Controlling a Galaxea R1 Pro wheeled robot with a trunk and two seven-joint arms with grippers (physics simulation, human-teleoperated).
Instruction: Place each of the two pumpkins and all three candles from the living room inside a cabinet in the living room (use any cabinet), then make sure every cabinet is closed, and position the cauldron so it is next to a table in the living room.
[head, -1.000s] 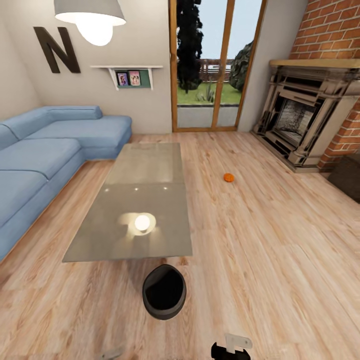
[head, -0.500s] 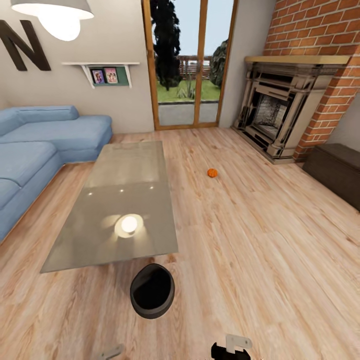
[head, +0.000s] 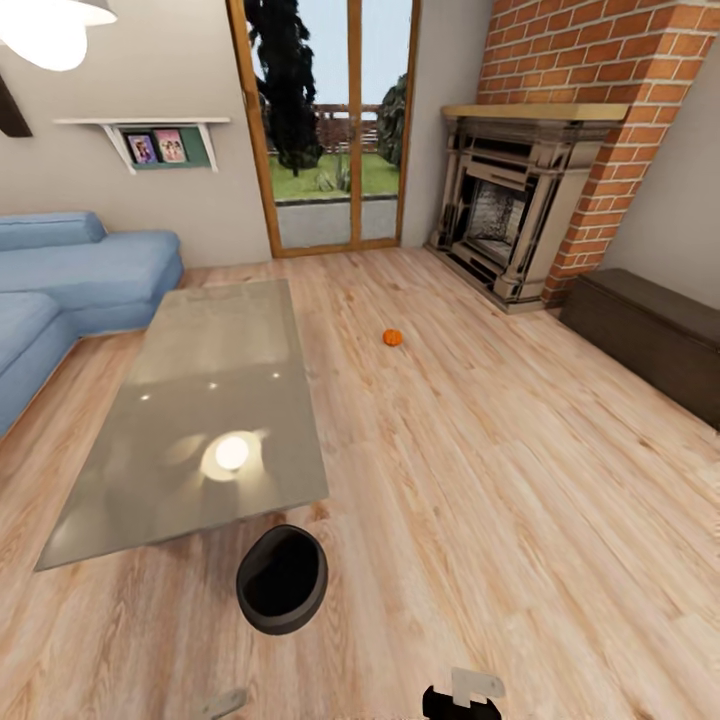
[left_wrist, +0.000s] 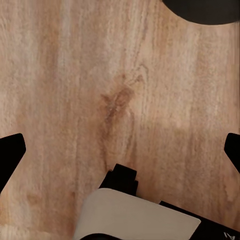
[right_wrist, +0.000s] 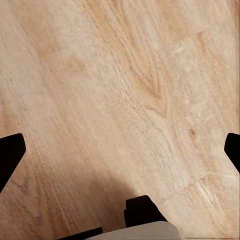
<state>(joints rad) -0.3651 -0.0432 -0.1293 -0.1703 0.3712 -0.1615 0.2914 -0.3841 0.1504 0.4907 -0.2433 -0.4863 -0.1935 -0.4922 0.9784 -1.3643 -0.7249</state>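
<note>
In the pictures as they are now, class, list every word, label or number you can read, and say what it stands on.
None can be read.
The dark wall piece at the picture's edge is cut off, so no letter can be told.
The two framed pictures on the wall shelf are too small to show any text.

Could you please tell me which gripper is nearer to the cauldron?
Left. The left gripper sits just below the cauldron in the head view; the right gripper is farther off to its right.
</note>
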